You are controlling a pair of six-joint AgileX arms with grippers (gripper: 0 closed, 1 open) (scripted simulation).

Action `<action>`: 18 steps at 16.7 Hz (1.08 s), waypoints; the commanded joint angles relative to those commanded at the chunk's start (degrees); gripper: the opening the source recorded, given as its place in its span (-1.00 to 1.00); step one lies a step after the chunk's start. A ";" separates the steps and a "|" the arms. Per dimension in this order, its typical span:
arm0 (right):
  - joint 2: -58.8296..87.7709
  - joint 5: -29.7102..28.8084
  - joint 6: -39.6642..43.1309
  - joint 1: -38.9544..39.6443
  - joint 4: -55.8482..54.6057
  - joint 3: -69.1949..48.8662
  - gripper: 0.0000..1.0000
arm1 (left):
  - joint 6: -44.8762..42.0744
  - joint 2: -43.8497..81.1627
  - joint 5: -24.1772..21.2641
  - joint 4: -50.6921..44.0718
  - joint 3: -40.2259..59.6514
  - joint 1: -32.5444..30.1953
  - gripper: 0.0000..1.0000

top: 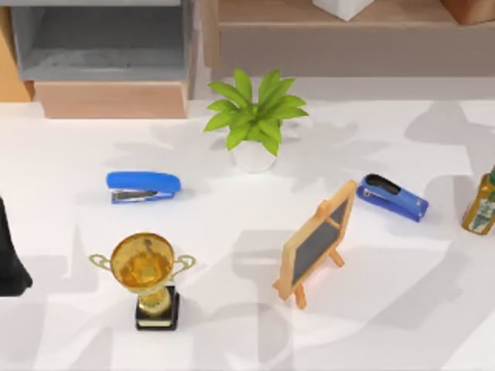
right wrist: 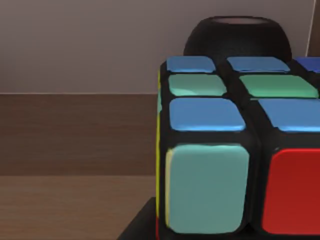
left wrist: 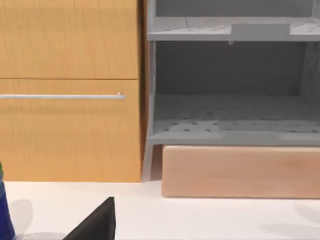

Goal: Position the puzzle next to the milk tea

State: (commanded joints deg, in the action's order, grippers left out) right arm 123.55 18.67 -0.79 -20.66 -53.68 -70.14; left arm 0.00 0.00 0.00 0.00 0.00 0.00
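Puzzle in right wrist cam, placement not yet done.

The puzzle cube sat very close in the right wrist view, w/ a dark rounded object behind it; I judged the cube was probably carried by my right arm, but I couldn't tell the jaw state. Left arm sat parked at the table's left edge, jaw state also unclear. I found no milk tea among the trophy, plant, staplers and small chalkboard. Remaining: locate the drink, set cube beside it.
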 joint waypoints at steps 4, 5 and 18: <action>0.00 0.00 0.00 0.00 0.00 0.00 -1.00 | 0.00 0.00 0.00 0.00 0.00 0.00 1.00; 0.00 0.00 0.00 0.00 0.00 0.00 -1.00 | 0.00 0.00 0.00 0.00 0.00 0.00 1.00; -1.21 0.06 -0.19 -0.17 1.79 -0.32 -1.00 | 0.00 0.00 0.00 0.00 0.00 0.00 1.00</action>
State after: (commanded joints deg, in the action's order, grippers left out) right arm 122.34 18.73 -0.98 -20.83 -51.89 -70.46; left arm 0.00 0.00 0.00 0.00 0.00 0.00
